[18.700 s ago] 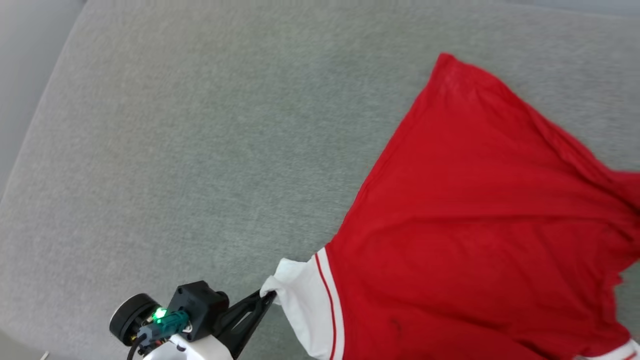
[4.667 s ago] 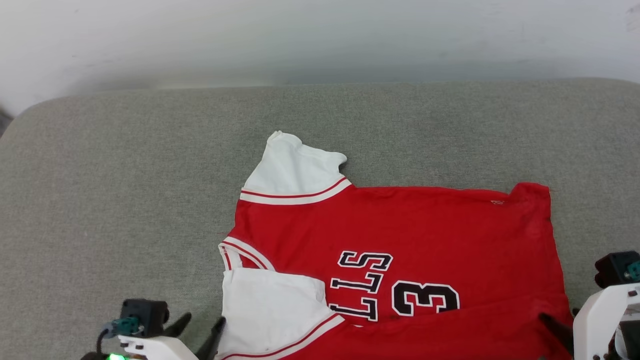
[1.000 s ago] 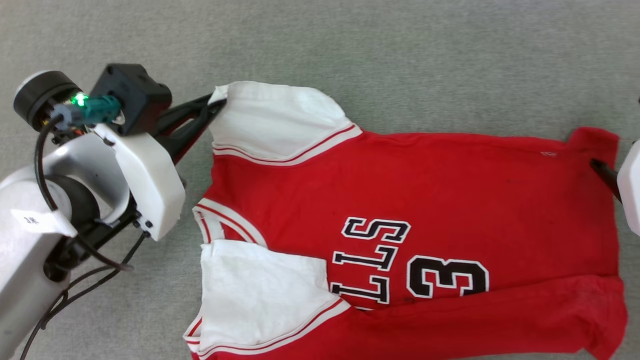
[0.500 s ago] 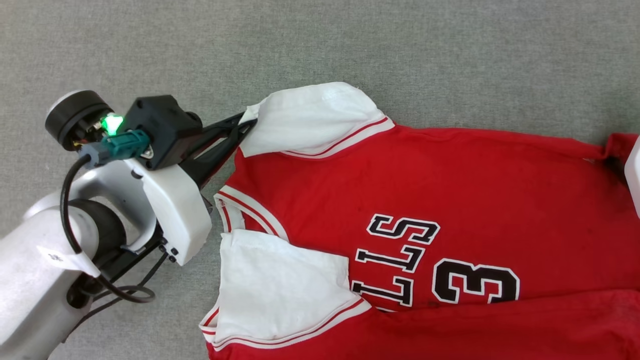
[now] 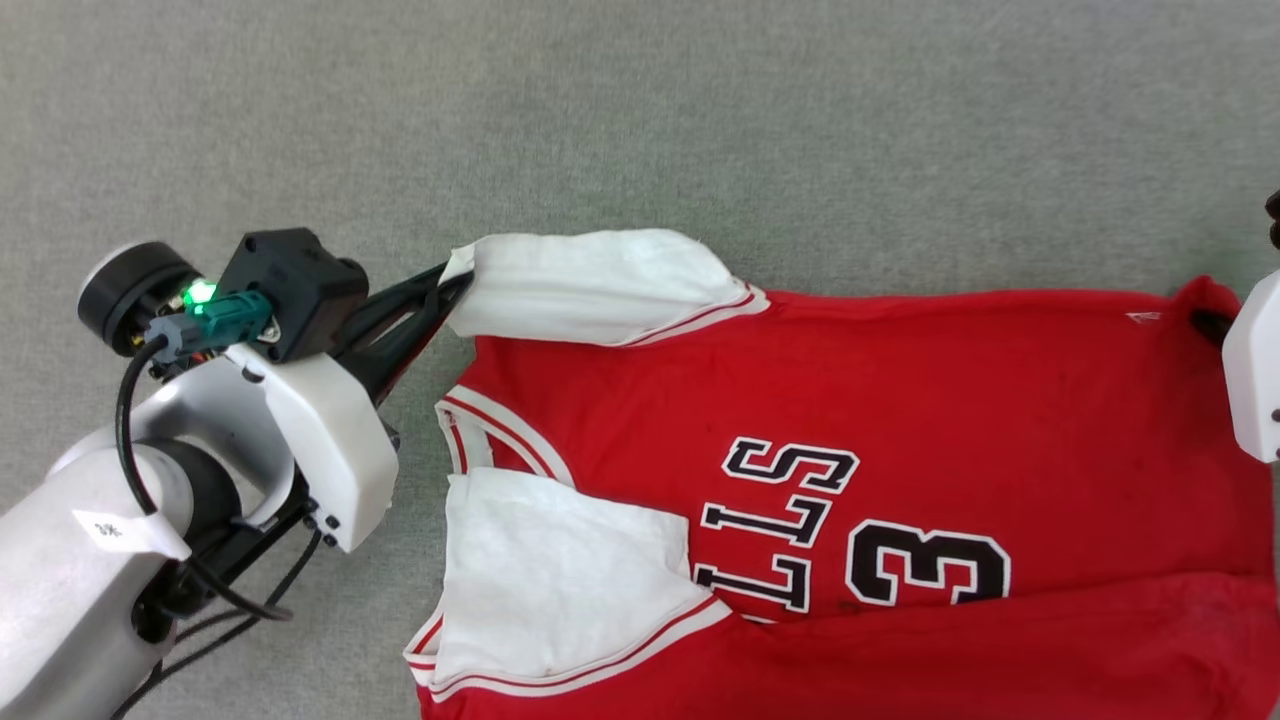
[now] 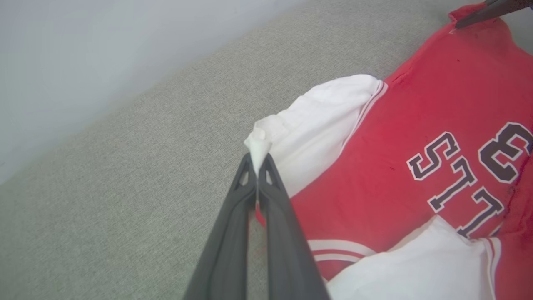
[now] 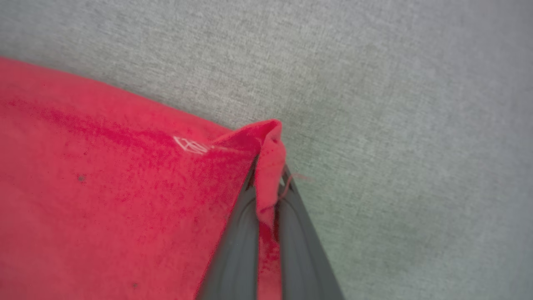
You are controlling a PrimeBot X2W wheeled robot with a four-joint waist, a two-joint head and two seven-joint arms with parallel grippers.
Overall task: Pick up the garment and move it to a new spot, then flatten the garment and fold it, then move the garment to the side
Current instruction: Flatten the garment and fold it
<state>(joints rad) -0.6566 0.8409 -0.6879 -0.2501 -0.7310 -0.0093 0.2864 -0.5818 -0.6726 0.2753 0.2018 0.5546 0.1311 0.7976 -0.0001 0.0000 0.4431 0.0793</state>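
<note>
Both pairs of fingers are pinched shut on cloth. Your left fingers [image 6: 245, 200] grip the tip of the white far sleeve [image 5: 600, 285]. Your right fingers [image 7: 293, 225] clamp the red hem corner [image 7: 268, 137]. The garment [image 5: 900, 400] lies front-up on the grey padded surface [image 5: 700, 120], stretched between the two grips.

The step looks like the far-edge fold.
- Lift both ends together, low.
- Hold light tension between the fingers so the edge comes over straight.
- Carry it towards the near sleeve [image 5: 560, 580], which already lies folded over the chest.
- Mind the left grip: it has only a small nip of sleeve, so a hard pull may strip it out.

The head view gives the whole layout and the lettering [image 5: 790, 530], but your right fingertips sit at its edge. The right wrist view shows the hem bunched between those fingers, with a loose thread. The left wrist view shows how little cloth the left pinch has.
</note>
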